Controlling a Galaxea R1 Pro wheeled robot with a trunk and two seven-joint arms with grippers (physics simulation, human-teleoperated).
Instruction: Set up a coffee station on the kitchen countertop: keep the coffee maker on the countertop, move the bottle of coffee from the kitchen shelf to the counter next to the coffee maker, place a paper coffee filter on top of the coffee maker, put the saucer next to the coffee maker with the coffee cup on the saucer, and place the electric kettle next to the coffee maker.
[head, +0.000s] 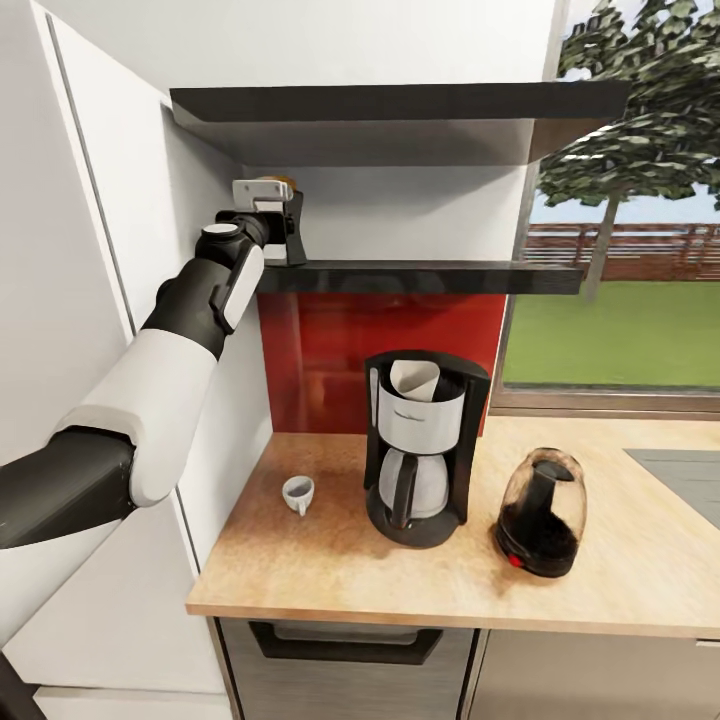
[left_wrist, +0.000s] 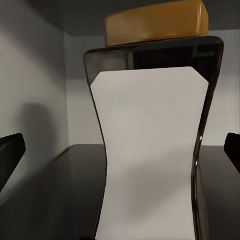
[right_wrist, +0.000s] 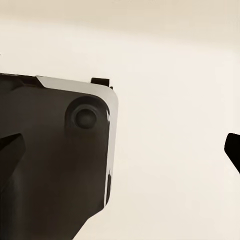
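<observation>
Left gripper (left_wrist: 120, 150) open at the shelf (head: 420, 275); bottle (left_wrist: 150, 150) stands between its fingers (left_wrist: 11, 150), untouched. Right gripper (right_wrist: 120, 150) fingers spread, holding nothing.

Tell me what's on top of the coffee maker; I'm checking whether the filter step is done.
A white paper filter sits in the open top of the coffee maker, its folded edge sticking up above the rim. Its lower part is hidden inside the basket.
</observation>
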